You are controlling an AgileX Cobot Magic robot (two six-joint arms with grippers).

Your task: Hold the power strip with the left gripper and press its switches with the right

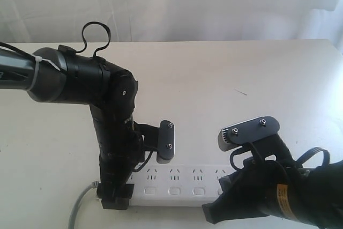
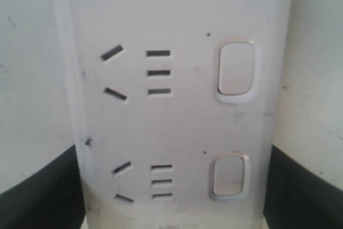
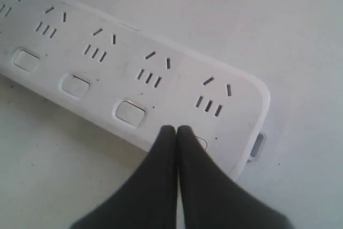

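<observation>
Black and matte, the right gripper (image 3: 177, 131) is nearest, its arm coming in from about 4 o'clock in the exterior view with an orange-yellow label band (image 1: 283, 199) and a grey screwed bracket (image 1: 249, 130) above it. Its two fingers (image 3: 155, 175) are pressed flat together with nothing between them. The joined tips lie over the near edge of the end button, which is mostly hidden under them, so I cannot tell whether it is pushed in. The power strip (image 1: 185, 182) lies flat at 6 o'clock on the white table (image 1: 241, 68), running from 9 to 3, its right end covered by that arm. The switches (image 1: 174, 190) sit in a row along its near edge, one by each outlet; the right wrist view shows three of them bare beside the covered one. At the strip's 9 o'clock end, where the grey cord (image 1: 77, 207) leaves it, the left gripper (image 1: 115, 196) comes down from above and is closed across the strip's width. In the left wrist view a black finger (image 2: 40, 197) touches each long edge. Farther back, the glossy left arm reaches in from 9 o'clock, with a white zip tie (image 1: 37, 73) and a looping black cable (image 1: 94, 36). Beyond the table's 12 o'clock edge hangs a white curtain (image 1: 187, 4).
</observation>
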